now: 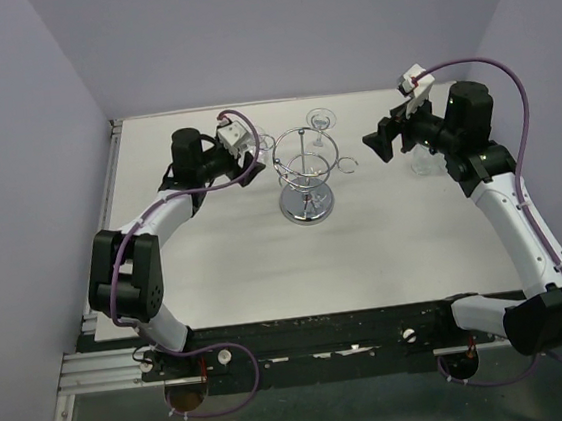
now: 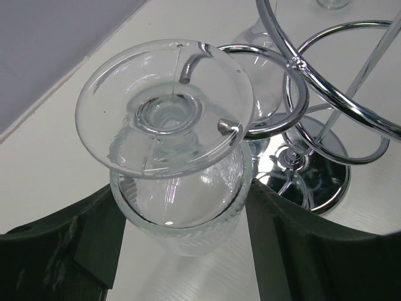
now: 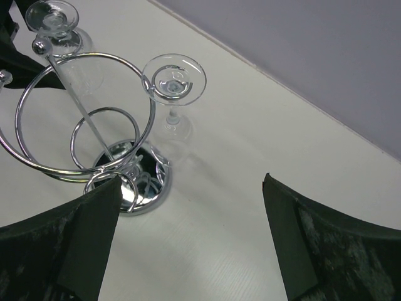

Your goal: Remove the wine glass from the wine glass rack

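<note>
The chrome wine glass rack (image 1: 303, 176) stands mid-table on its round shiny base (image 2: 327, 179). A clear wine glass (image 2: 164, 116) hangs upside down from the rack's left loop holder, its foot resting on the wire ends. My left gripper (image 2: 183, 193) is around its bowl, both dark fingers pressed against the glass sides. In the top view this glass (image 1: 261, 144) is just right of the left gripper (image 1: 249, 152). A second wine glass (image 3: 174, 81) hangs from a loop at the rack's far side. My right gripper (image 3: 191, 238) hovers open, right of the rack, holding nothing.
Another clear glass (image 1: 422, 162) stands on the table under the right arm. An empty loop holder sticks out of the rack's right side. Purple walls close in the table at the back and on both sides.
</note>
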